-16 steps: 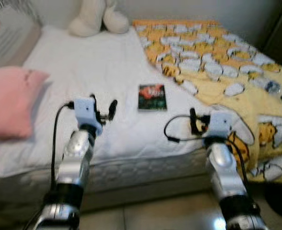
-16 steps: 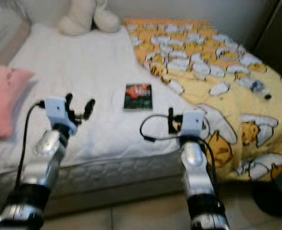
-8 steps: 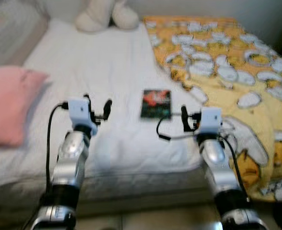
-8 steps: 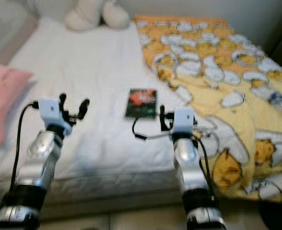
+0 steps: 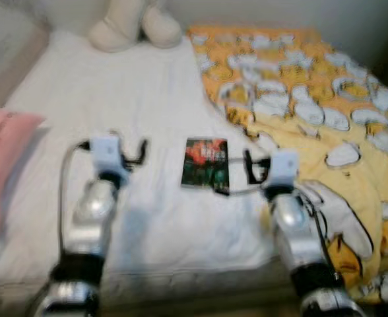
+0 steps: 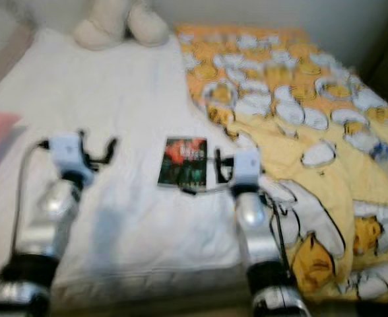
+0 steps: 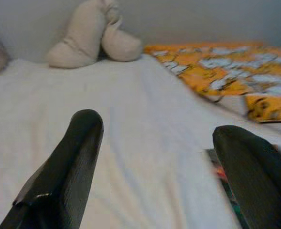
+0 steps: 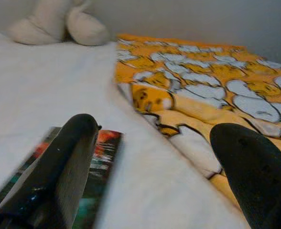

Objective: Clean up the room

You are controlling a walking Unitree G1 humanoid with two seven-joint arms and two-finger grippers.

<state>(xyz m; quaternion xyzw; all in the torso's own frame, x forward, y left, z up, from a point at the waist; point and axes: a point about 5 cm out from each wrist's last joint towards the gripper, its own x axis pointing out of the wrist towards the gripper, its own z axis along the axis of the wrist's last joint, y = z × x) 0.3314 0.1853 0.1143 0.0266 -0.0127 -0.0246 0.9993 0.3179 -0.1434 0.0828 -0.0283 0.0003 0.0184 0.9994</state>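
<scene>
White sheet: covers the bed (image 5: 115, 99), which carries everything listed below.
Progress: early, by my judgement; nothing is picked up yet and the loose items lie where they are.
Book: book (image 5: 206, 162) lies flat on the sheet near the middle of the bed, beside the edge of the yellow blanket (image 5: 299, 86).
Book appearance: thin, rectangular, dark cover with red and green print; blurred, so the title cannot be read.
Right hand: right hand (image 8: 155, 157) hovers just beside the book, fingers apart, holding nothing; one finger overlaps the cover in the right wrist view.
Left hand: left hand (image 7: 155, 157) held over bare sheet, apart from the book, fingers spread, empty.
Other items: pink pillow (image 5: 2, 165) at the robot's left edge of the bed; cream plush toy (image 5: 134, 26) at the far end.
Left to do: likely take up the book and put it away; pillow, toy and rumpled blanket may also want tidying.
</scene>
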